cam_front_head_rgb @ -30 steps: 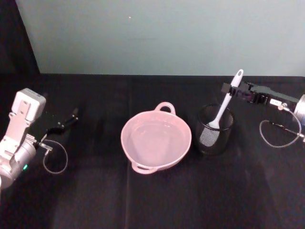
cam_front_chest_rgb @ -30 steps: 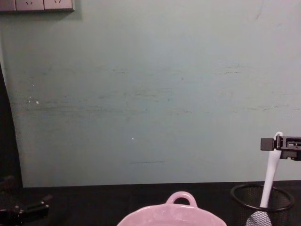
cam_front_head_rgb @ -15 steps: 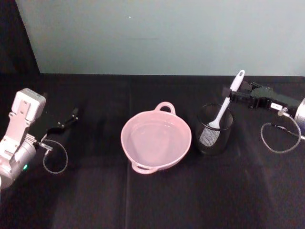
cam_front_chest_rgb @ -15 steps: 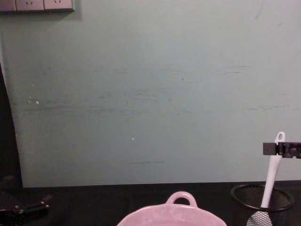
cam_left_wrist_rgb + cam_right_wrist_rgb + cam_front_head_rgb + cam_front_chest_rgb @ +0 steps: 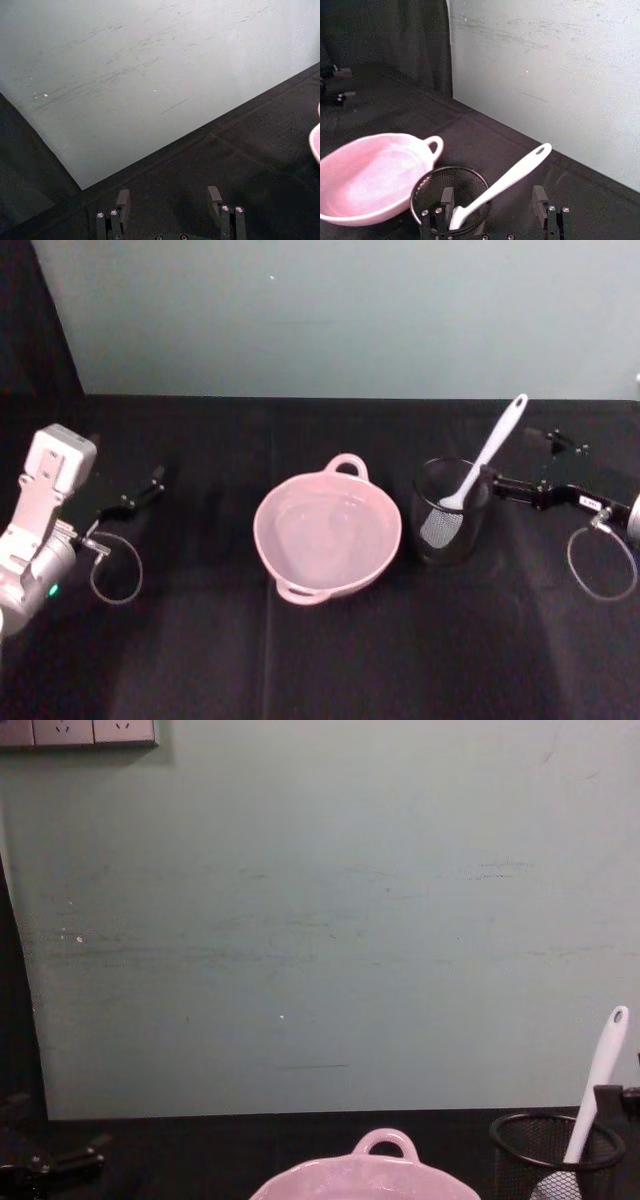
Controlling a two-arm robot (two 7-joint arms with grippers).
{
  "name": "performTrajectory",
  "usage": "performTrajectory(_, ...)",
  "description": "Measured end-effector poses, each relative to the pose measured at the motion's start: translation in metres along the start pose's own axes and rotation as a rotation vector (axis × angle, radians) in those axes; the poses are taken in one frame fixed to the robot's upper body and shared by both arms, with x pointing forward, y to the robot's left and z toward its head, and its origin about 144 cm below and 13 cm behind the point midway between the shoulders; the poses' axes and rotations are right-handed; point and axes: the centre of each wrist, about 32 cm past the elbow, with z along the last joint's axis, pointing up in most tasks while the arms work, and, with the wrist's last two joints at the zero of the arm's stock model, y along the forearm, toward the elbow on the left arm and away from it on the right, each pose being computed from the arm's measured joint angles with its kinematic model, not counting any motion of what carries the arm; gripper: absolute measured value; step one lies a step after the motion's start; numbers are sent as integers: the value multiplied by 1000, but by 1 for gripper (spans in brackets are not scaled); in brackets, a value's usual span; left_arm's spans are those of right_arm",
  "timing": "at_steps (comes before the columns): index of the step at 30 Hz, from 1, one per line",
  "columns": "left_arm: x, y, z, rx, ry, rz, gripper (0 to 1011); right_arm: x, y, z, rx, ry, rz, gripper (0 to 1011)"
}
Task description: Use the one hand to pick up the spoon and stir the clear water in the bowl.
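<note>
White plastic, the spoon (image 5: pixel 482 462) stood tilted in the black wire-mesh cup (image 5: pixel 451 512), blade down inside and handle leaning up toward the wall, just let go there after being held. The right pincer (image 5: pixel 492 202) sat low just beside the cup on its right side, fingers (image 5: pixel 447 199) spread wide with the spoon's lower handle passing between them (whether either finger touched it could not be told), gripping nothing as far as the pictures showed. The pink bowl (image 5: pixel 328 531) rested on the black tabletop (image 5: pixel 320 660) just to the left of the cup, and the clear water (image 5: pixel 325 530) in it lay flat and barely showed against the pink. By my judgement the cup's rim was the main obstacle: the spoon would need lifting clear of the mesh before swinging over the bowl's near rim. The left pincer (image 5: pixel 169 202) stayed parked far off at the tabletop's left side, open and empty.
</note>
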Motion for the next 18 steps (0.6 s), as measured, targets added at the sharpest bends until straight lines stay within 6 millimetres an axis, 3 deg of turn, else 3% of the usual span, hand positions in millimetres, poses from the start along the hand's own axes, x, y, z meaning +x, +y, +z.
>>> performTrajectory(10, 0, 0, 0, 0, 0, 0, 1011, -4, 6, -2, 5, -76, -22, 1002)
performTrajectory(18, 0, 0, 0, 0, 0, 0, 1011, -13, -8, -1, 16, -123, -38, 1002)
